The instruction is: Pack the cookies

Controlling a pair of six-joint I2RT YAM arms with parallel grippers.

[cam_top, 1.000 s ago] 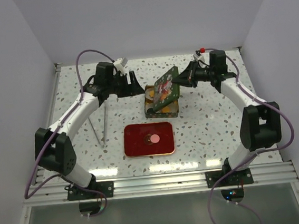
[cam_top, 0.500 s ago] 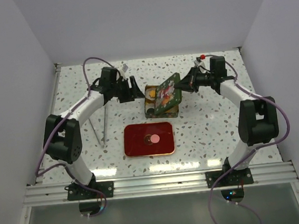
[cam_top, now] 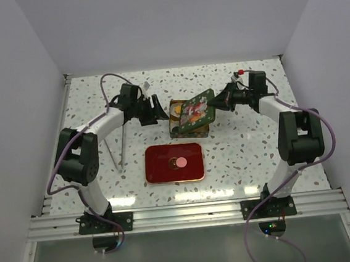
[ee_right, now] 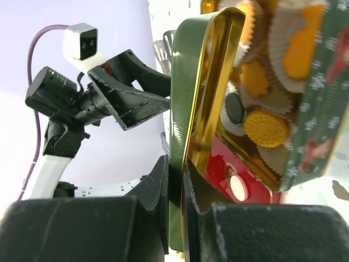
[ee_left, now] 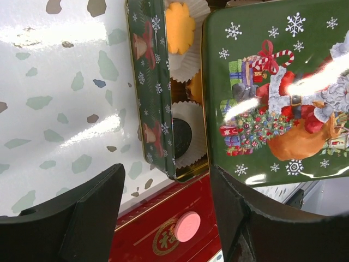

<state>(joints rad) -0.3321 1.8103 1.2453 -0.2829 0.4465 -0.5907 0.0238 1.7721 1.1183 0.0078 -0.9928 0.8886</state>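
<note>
Since a second ago both arms have tucked their elbows back, and the green Christmas-print metal lid [cam_top: 196,108] has dropped flatter over the green rectangular tin [cam_top: 186,132].

Top view: the right claw [cam_top: 214,102] is pinching the lid's right edge. The left claw [cam_top: 155,108] sits spread open just left of the tin, holding nothing. A red rectangular tray [cam_top: 160,169] lies nearer on the speckled tabletop [cam_top: 239,149], with one pink round cookie [cam_top: 182,162] on its middle.

Left wrist view: the left claw [ee_left: 169,218] is released. Inside the tin [ee_left: 150,87], an orange cookie [ee_left: 180,27] and a dark brown cookie [ee_left: 181,137] sit in white paper cups [ee_left: 193,155]. The lid [ee_left: 278,93] hides the rest.

Right wrist view: the right claw [ee_right: 177,180] is clenched on the lid [ee_right: 204,82] rim. A yellow cookie [ee_right: 266,128] is in the tin [ee_right: 313,136].
</note>
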